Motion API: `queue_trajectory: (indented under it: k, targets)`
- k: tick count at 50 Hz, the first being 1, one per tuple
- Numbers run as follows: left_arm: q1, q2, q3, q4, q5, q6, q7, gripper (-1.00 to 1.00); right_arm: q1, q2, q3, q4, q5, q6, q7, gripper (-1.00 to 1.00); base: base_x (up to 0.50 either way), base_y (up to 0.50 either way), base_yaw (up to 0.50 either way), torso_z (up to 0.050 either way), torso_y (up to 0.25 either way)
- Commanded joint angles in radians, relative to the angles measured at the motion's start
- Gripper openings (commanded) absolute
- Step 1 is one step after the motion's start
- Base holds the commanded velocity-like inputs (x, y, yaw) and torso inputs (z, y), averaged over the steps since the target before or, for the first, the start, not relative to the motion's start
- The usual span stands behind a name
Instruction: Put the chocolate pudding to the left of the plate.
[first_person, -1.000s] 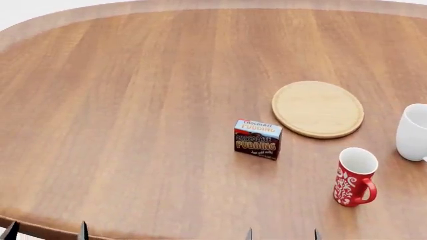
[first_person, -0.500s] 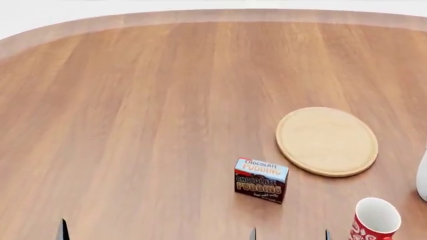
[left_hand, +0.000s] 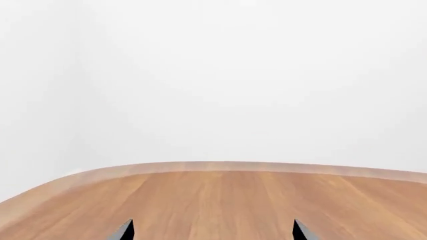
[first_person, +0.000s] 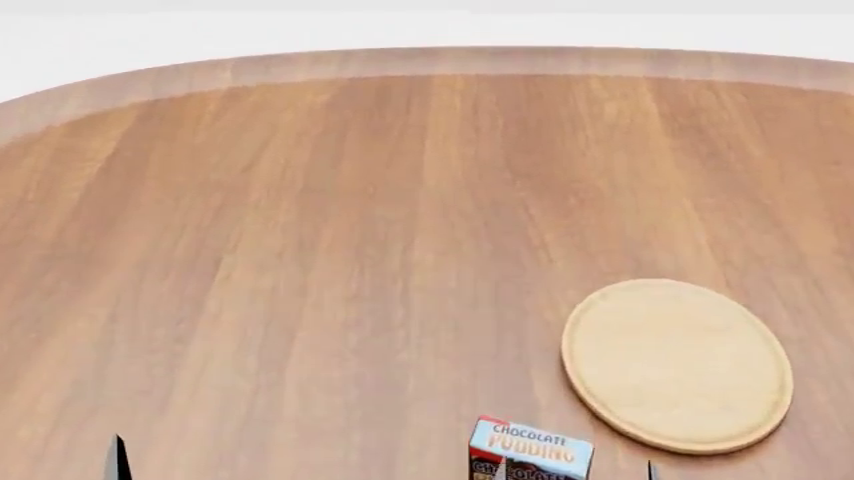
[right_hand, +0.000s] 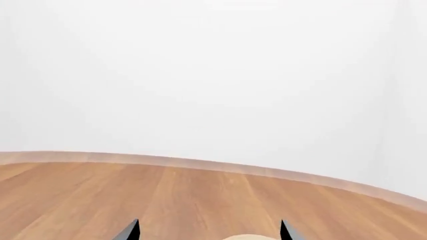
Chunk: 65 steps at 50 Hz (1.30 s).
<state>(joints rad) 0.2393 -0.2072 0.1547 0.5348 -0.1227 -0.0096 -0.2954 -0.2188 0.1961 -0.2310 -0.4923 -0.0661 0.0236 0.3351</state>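
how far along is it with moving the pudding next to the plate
Nothing done yet. The pudding stands untouched well in from the table's near edge, nearer than the plate, not level with it. Both grippers, left and right, are open and empty. Grasping and placing remain.

The plate (first_person: 677, 364) lies flat on the table (first_person: 294, 250) at about four o'clock. The pudding (first_person: 530, 451) stands at six — cut off by the frame's edge, just beside the plate at its eight o'clock, not touching.
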Motion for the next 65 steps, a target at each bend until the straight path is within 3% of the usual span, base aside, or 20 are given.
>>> queue_trajectory:
  k: [1,46,48,55,59,63,65]
  targets:
    - [0.000,-0.006,0.004,-0.003,-0.004,0.007,-0.008,1.00,-0.001,0.008,-0.008,-0.004,0.002,-0.001,0.007,1.00,0.33,0.00,0.00,0.000,0.000]
    - [-0.010,-0.029,0.033,-0.015,-0.013,0.005,-0.029,1.00,0.008,0.032,-0.031,-0.008,0.009,0.016,0.033,1.00,0.33,0.00,0.00,0.000,0.000]
    - [-0.010,-0.030,0.033,-0.013,-0.013,0.005,-0.031,1.00,-0.001,0.029,-0.023,0.005,-0.004,-0.044,0.057,1.00,0.33,0.00,0.00,0.000,0.000]
    - [-0.012,-0.033,0.036,-0.014,-0.015,0.003,-0.035,1.00,-0.004,0.038,-0.025,-0.017,-0.013,-0.029,0.060,1.00,0.00,0.00,0.00,0.000,0.001]
    - [-0.009,-0.037,0.035,-0.009,-0.019,0.002,-0.036,1.00,-0.012,0.070,0.019,-0.117,-0.038,0.048,0.065,1.00,0.00,0.00,0.00,0.000,0.000]
    - [-0.010,-0.039,0.036,-0.006,-0.020,-0.001,-0.040,1.00,-0.022,0.141,0.178,-0.346,0.074,0.197,0.034,1.00,0.00,0.00,0.00,0.000,0.000]
    - [-0.009,-0.039,0.039,0.000,-0.018,-0.006,-0.042,1.00,-0.004,0.210,0.275,-0.511,0.072,0.361,0.021,1.00,0.00,0.00,0.00,0.000,0.000]
